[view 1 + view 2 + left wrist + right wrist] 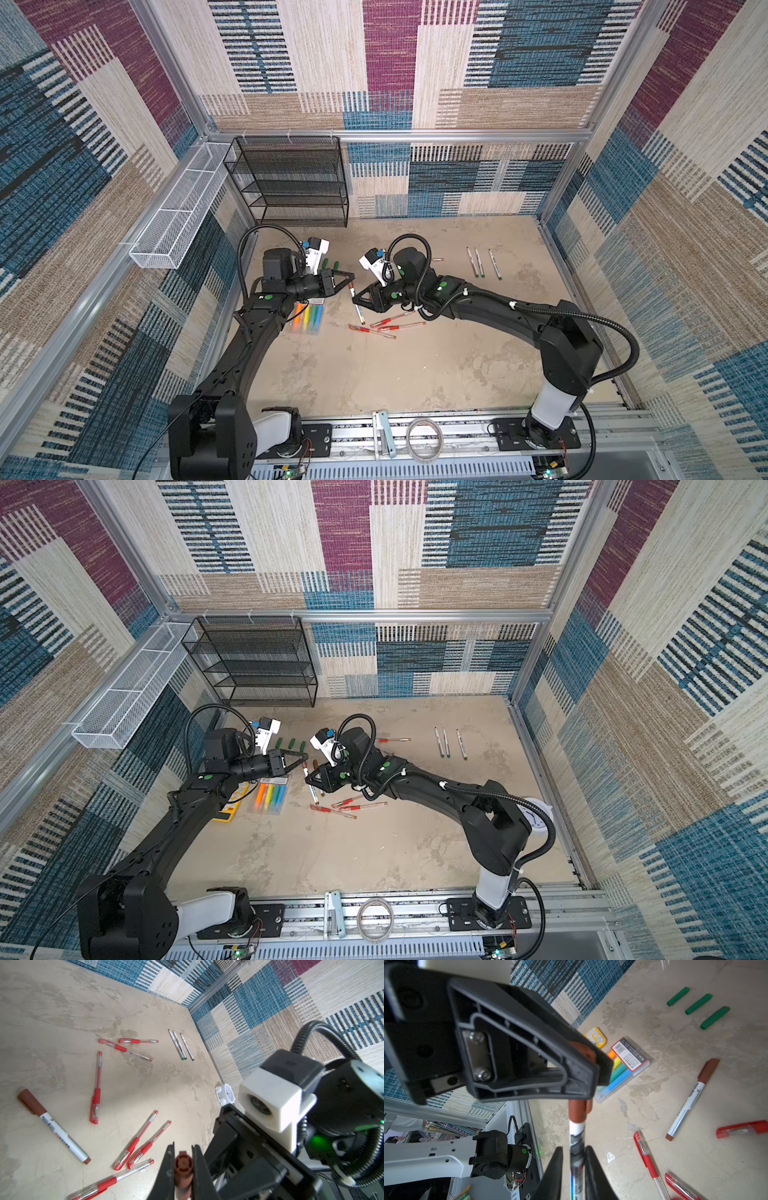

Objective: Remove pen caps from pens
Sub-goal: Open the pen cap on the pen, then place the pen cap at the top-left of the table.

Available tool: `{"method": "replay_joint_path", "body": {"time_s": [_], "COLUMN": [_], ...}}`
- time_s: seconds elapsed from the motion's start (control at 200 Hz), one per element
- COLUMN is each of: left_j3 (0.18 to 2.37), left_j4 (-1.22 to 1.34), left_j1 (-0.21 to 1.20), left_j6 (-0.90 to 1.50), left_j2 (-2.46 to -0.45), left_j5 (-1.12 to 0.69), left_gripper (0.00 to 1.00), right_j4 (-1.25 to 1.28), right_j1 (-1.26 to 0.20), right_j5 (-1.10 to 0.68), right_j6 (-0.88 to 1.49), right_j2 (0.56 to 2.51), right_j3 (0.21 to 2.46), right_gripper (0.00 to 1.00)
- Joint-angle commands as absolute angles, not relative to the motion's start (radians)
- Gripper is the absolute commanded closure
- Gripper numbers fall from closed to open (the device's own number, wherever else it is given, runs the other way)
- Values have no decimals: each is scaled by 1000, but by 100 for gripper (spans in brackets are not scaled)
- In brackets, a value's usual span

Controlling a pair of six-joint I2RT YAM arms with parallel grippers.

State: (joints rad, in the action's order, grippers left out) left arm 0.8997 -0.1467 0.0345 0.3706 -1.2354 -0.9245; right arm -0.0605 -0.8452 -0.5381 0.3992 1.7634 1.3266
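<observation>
Brown cap on the end of a white pen is pinched between the fingers of the left hand, which is clenched on it. The cap is pushed fully onto the barrel. The barrel runs on between the fingers of the right hand. One finger touches it and a sliver of counter shows beside the other, so this hand is slack around the pen. In both top views the two hands meet almost tip to tip over the middle of the counter, with the pen slanting between them.

Three green caps lie loose in a row on the counter, near the left arm. A second brown-capped pen lies flat beside a scatter of red pens with clear barrels and their caps on. Well apart, toward the far right of the counter, three white pens with green ends lie side by side, tips bare. A clear pack of highlighters lies close to the left arm, with a yellow keypad just beside it. A white alarm clock stands near the counter's right edge.
</observation>
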Motion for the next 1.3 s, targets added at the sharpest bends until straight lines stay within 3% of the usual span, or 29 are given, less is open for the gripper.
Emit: {"method": "replay_joint_path", "body": {"time_s": [0.0,0.28,0.451,0.741,0.952,1.117,1.297], "left_j3": [897,902,905,1014,1164,1343,1529], "left_j4": [-126,-125,-131,-234,-355,-515,-639], "left_j1": [33,28,20,0,5,52,125], "left_j6": [370,382,380,344,307,241,133], "left_j2": [-1234,-1234,-1227,-1269,-1398,-1604,-1800], "left_j5": [-912,-910,-906,-770,-631,-588,-415], "left_gripper": [100,100,100,100,100,100,100], "right_j4": [-16,-38,-44,-17,-28,-110,-145], "right_j1": [-851,-855,-856,-854,-853,-834,-781], "right_j5": [-543,-546,-532,-519,-463,-366,-290], "right_j6": [407,399,388,407,398,394,423], "right_j2": [1778,1818,1809,1739,1648,1584,1487], "right_j3": [1326,1348,1328,1167,1068,1048,969], "right_gripper": [74,77,96,100,100,99,100]}}
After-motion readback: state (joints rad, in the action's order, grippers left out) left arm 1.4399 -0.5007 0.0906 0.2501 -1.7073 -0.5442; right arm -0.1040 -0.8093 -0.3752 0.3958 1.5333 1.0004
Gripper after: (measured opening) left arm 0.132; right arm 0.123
